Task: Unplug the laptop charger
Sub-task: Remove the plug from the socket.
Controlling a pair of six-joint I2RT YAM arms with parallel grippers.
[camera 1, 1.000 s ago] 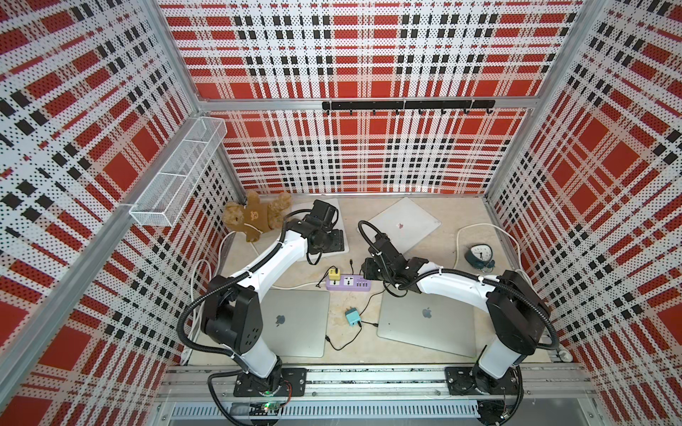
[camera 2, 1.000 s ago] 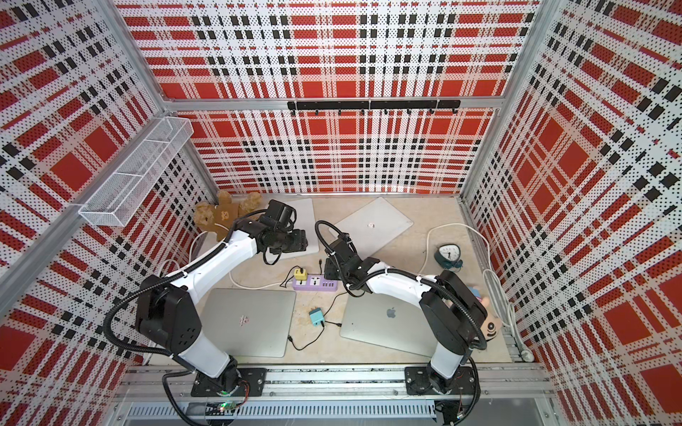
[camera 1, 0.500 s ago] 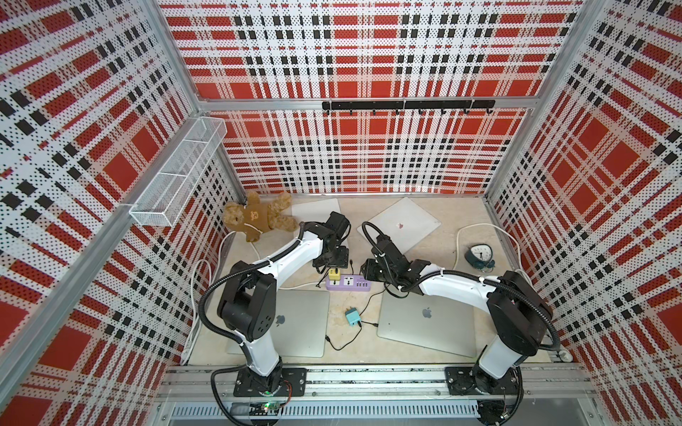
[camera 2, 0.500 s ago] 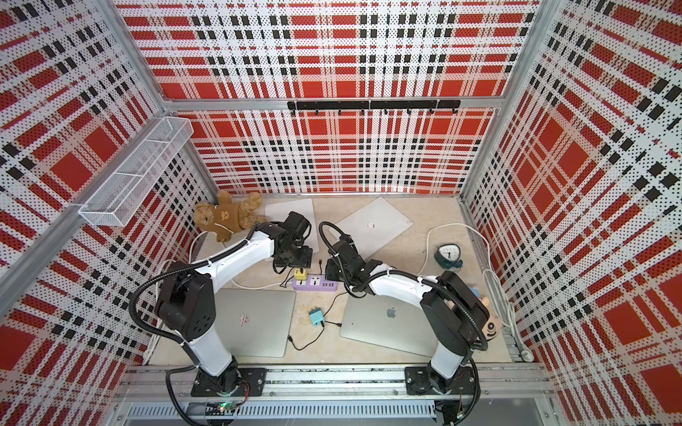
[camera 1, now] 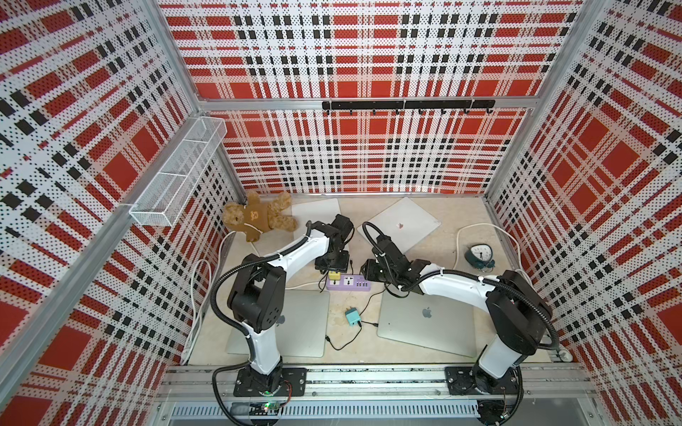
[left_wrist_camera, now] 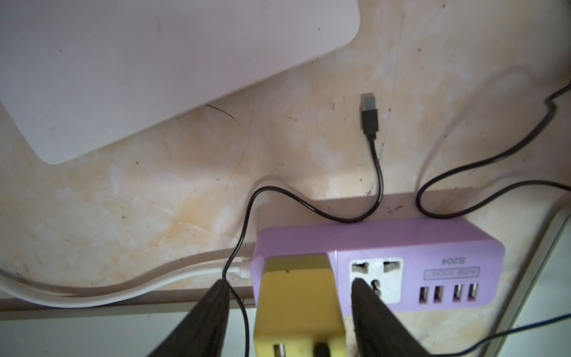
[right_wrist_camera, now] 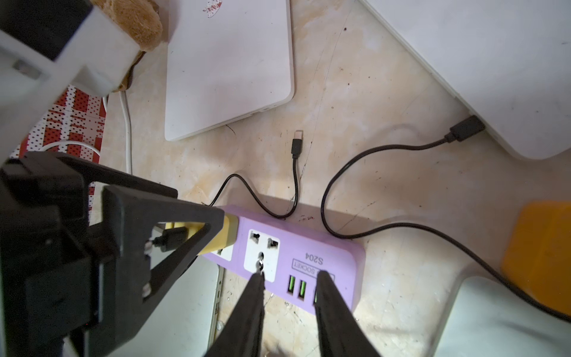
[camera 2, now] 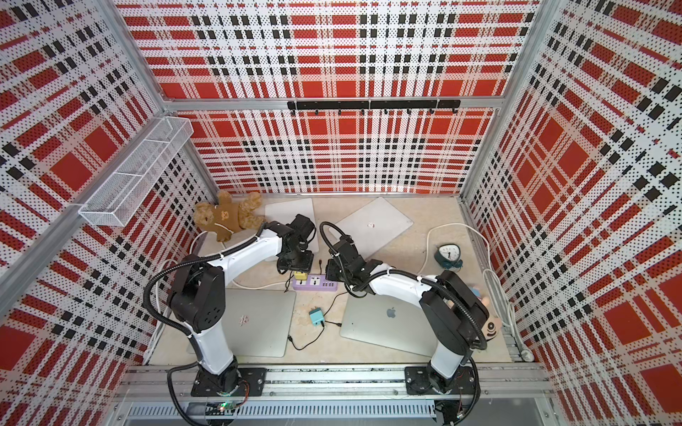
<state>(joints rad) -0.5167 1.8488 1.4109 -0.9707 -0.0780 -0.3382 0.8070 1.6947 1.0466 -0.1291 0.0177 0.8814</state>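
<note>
A brown teddy bear (camera 1: pixel 258 217) sprawls face up in the worktop's back left corner. A small dark teal alarm clock (camera 1: pixel 479 254) sits near the right edge, with a white cable (camera 1: pixel 457 243) looping beside it. A teal adapter (camera 1: pixel 353 316) lies toward the front edge, midway between the side edges. A white wire basket (camera 1: pixel 177 177) hangs on the left wall, and a black hook rail (camera 1: pixel 406 105) spans the back wall.

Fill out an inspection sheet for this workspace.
Surface: beige tabletop, stained.
Job's things: yellow charger plugged into purple power strip.
Clutter: four closed laptops, teddy bear, alarm clock, teal adapter.
Hands: left hand open, straddling the charger; right hand open, tips above the strip.
Cables: black cable lying with a free plug; second black cable plugged into a laptop; white cord from the strip.
Surroundings: plaid perforated walls, wire basket, hook rail.
</note>
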